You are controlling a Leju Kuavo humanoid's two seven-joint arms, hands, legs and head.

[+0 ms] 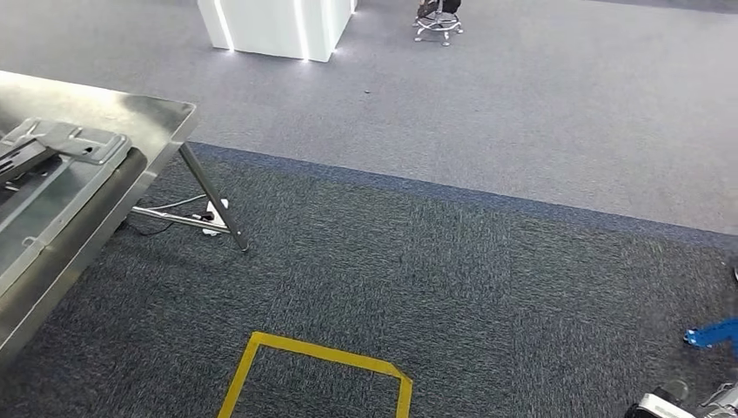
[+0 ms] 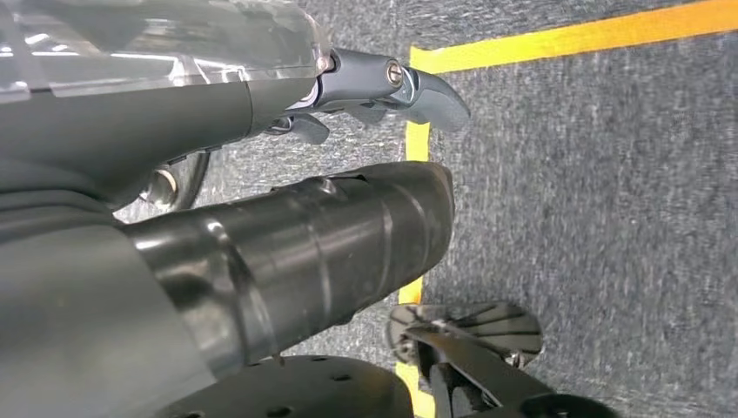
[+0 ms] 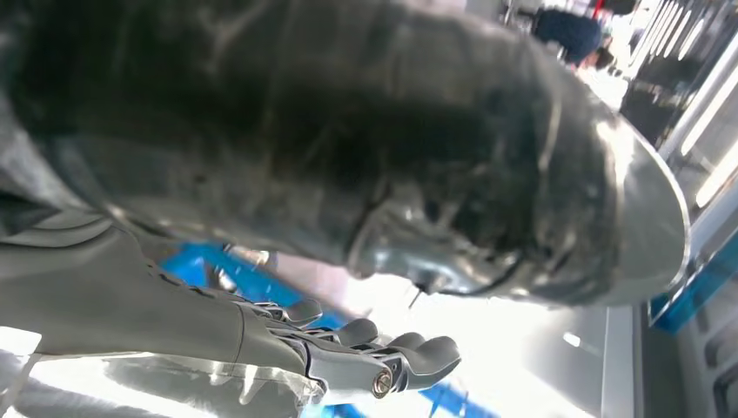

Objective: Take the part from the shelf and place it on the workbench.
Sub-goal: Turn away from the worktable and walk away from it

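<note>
I see the steel surface [image 1: 130, 113] left of the yellow floor marking [image 1: 322, 353], a metal bracket [image 1: 65, 139] lying on it. Right hand [image 3: 348, 348] holds nothing. Left hand [image 2: 374, 87]: fingers open, nothing held.

Yellow tape square [image 1: 318, 374] on dark carpet; white lit counter [image 1: 277, 26] far back; stool [image 1: 439, 21] beside.

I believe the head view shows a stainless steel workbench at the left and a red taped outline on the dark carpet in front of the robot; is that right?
Not quite: the taped outline is yellow, not red, as the head view shows. The rest stands: the stainless steel workbench is at the left, and the outline lies on the dark carpet in front of the robot.
</note>
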